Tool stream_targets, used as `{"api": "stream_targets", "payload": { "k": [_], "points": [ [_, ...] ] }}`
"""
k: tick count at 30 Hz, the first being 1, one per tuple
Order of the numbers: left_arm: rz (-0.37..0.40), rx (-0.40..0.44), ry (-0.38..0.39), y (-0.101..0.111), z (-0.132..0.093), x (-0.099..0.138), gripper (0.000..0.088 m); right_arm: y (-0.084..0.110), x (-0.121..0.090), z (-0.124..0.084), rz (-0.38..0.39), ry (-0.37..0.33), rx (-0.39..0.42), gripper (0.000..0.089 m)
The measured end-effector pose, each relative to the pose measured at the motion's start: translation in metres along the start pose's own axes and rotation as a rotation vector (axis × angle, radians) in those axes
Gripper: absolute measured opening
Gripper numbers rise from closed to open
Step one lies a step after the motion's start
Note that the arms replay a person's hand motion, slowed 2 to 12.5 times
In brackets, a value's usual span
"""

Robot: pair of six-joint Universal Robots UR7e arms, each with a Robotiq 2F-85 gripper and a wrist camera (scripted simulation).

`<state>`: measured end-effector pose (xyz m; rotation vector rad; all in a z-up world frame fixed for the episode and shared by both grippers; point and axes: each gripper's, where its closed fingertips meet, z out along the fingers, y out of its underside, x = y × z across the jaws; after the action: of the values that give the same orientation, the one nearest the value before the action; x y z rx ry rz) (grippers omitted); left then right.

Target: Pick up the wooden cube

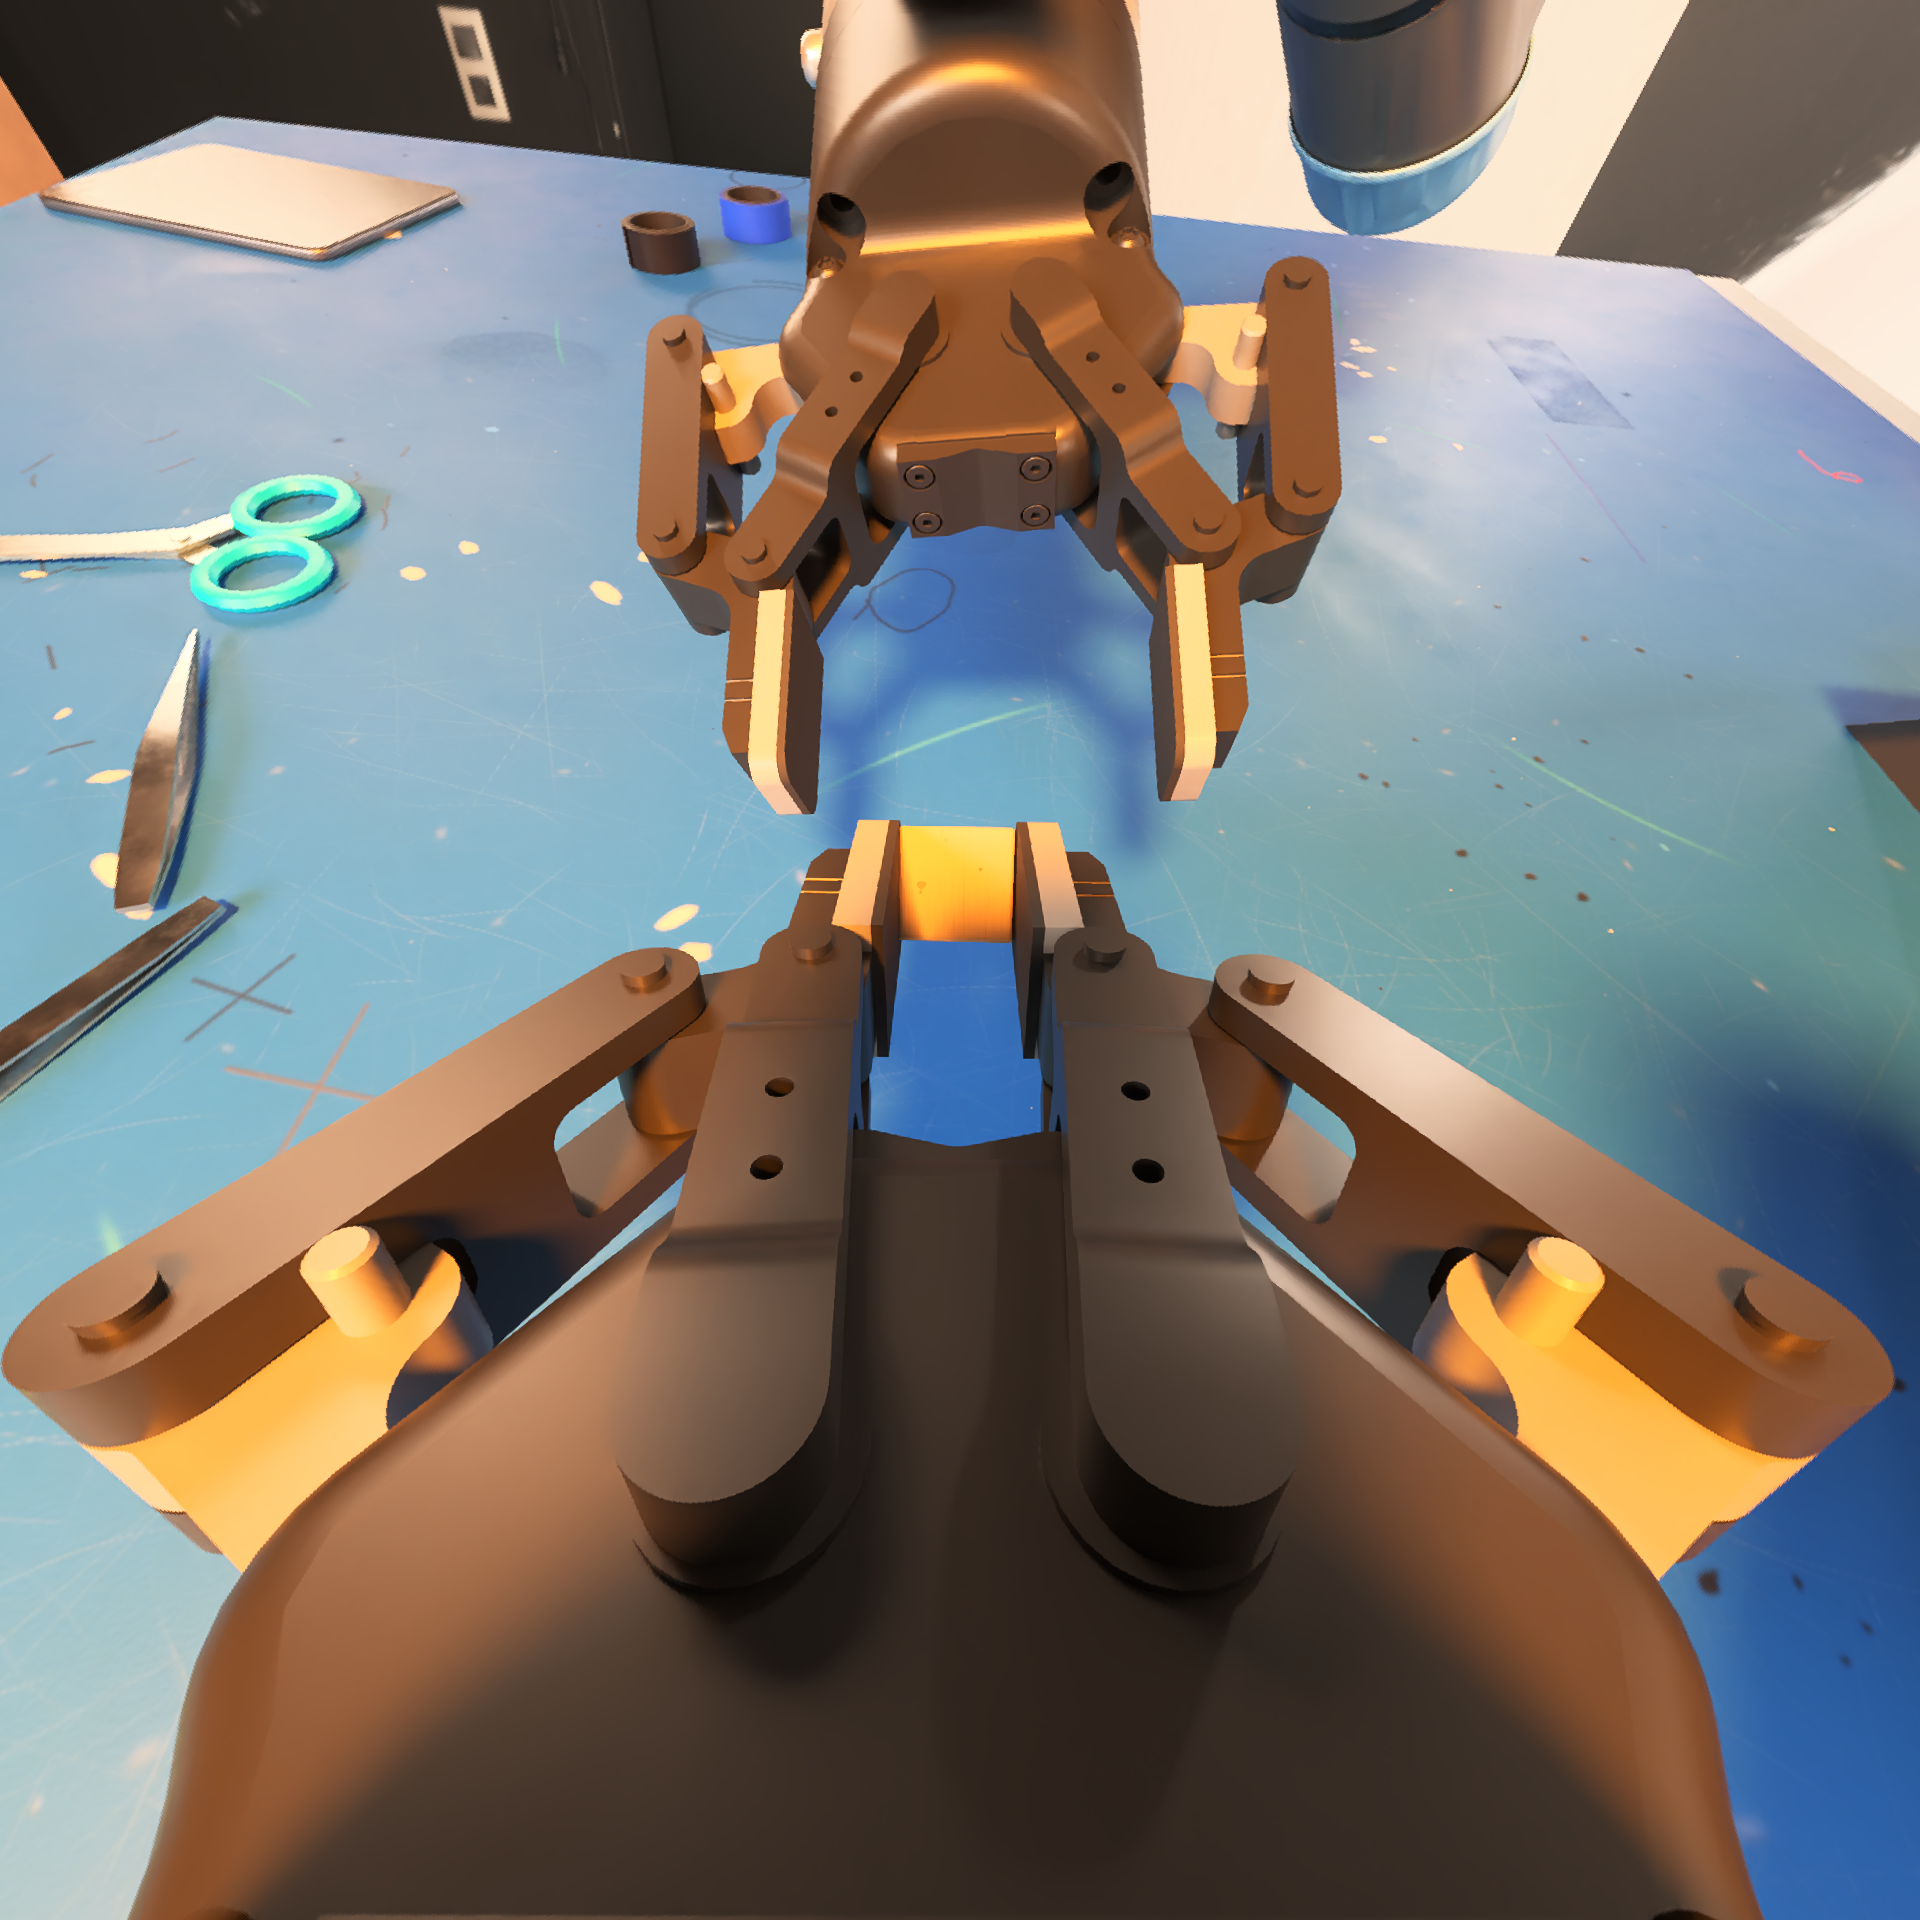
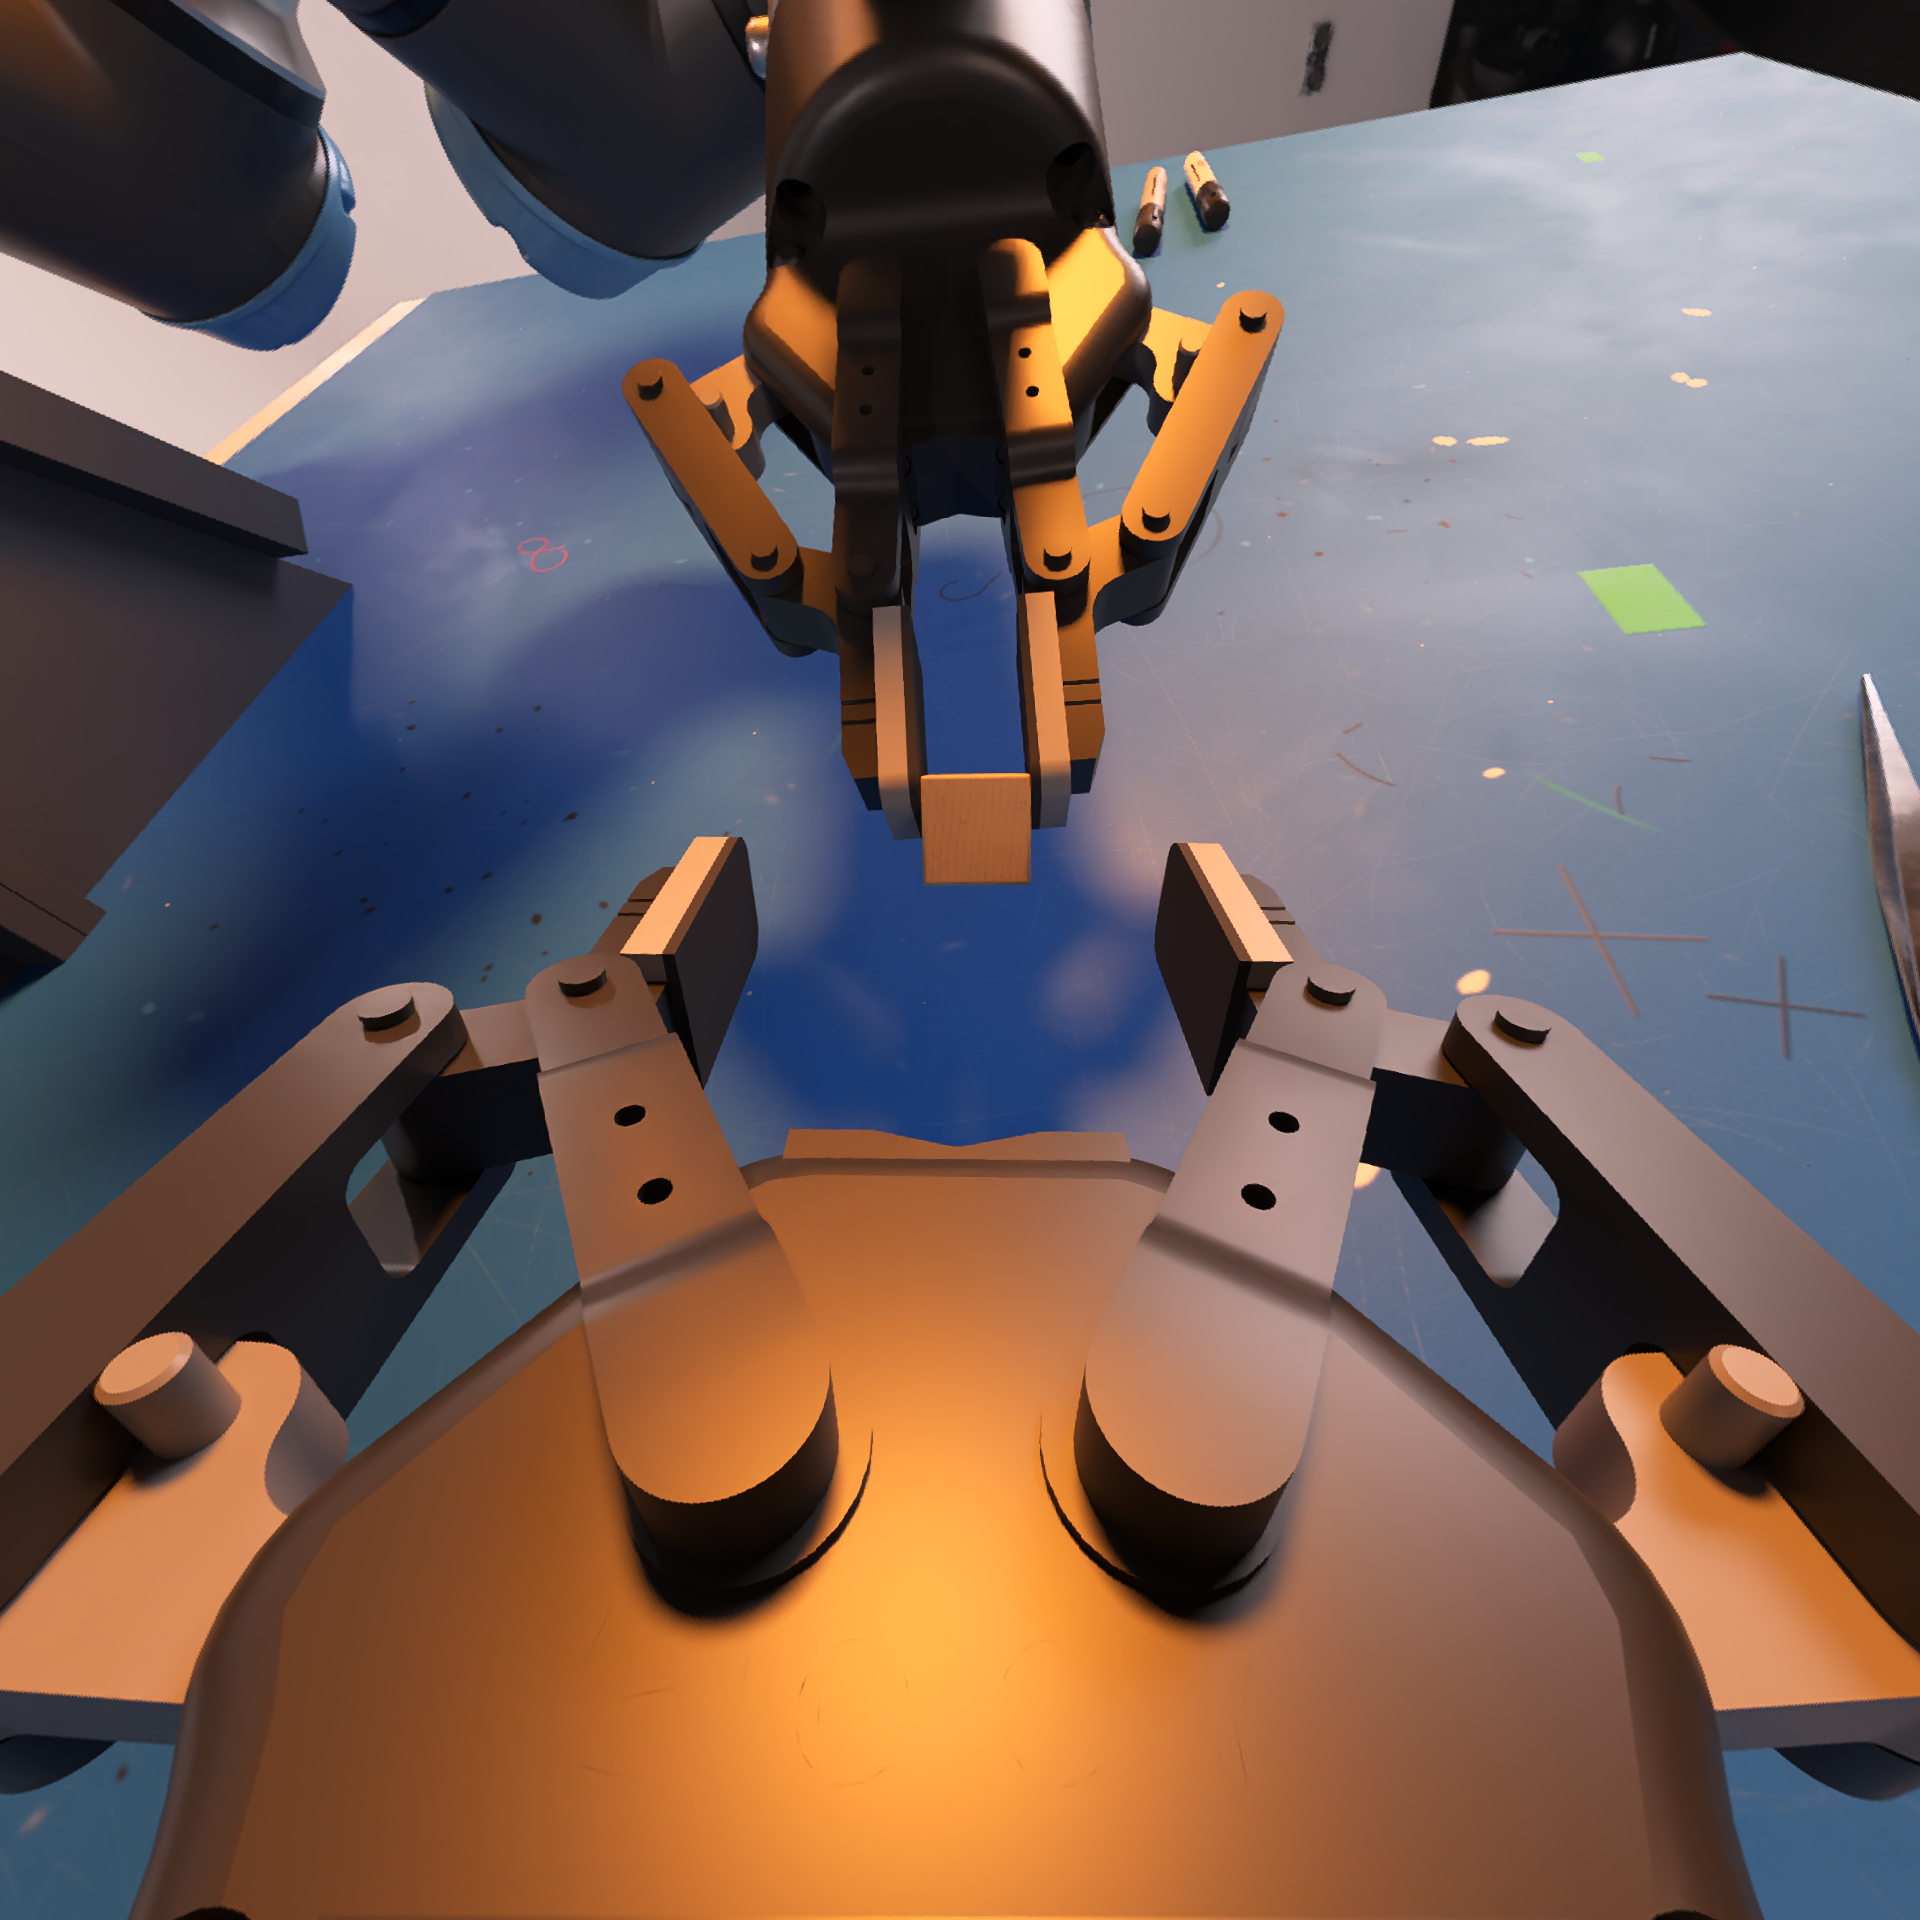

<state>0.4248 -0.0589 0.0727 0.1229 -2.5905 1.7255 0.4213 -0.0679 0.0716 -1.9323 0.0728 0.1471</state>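
My left pincer is clamped on the wooden cube above the table; my right pincer faces it, fingers apart.

We take this for a workshop or lab bench. The blue tabletop is scratched, paint-flecked and pencilled with crosses and circles. Hand tools lie loose on it: teal-handled scissors, a steel blade, tweezers, two tape rolls, black and blue, and a grey tablet. In the right wrist view we note two markers and a green patch. Dark cabinets stand behind.
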Motion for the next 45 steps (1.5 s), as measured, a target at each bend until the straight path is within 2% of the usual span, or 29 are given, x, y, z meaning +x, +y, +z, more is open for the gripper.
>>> {"api": "stream_targets", "payload": {
  "k": [45],
  "points": [
    [0.011,0.007,0.006,-0.0005,0.0049,0.0017,0.0193,-0.0005,0.0001,-0.0009,0.035,-0.013,0.009,0.0681]
  ]
}}
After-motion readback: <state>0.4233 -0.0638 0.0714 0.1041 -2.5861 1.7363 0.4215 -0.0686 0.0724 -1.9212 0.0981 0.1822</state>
